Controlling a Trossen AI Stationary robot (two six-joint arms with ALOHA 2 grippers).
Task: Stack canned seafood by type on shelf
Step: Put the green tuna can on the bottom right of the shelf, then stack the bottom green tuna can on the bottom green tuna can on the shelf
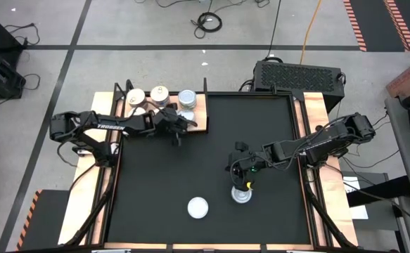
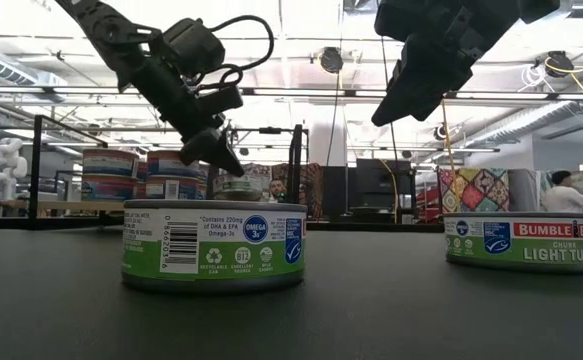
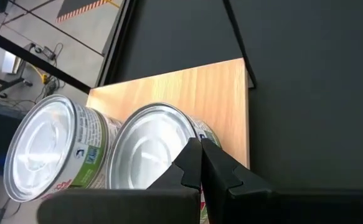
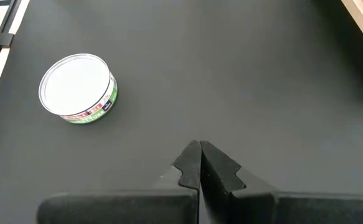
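Several tins (image 1: 159, 93) stand on the wooden shelf (image 1: 201, 124) at the mat's far left corner; some are stacked (image 2: 109, 174). My left gripper (image 1: 178, 139) is shut and hangs in the air just off the shelf's near edge. Its wrist view looks past the fingers (image 3: 200, 152) at two silvery-topped tins (image 3: 145, 144) on the shelf (image 3: 206, 93). A white-topped tin (image 1: 197, 207) stands on its base near the table's front edge. A Bumble Bee tuna tin (image 2: 521, 241) stands to its right. My right gripper (image 1: 245, 183) is shut and hovers above that tin (image 1: 242, 196).
The black mat (image 1: 261, 133) lies bare between the shelf and the two front tins. A black perforated box (image 1: 299, 74) stands beyond the table's far right corner. Cables lie on the floor around the table.
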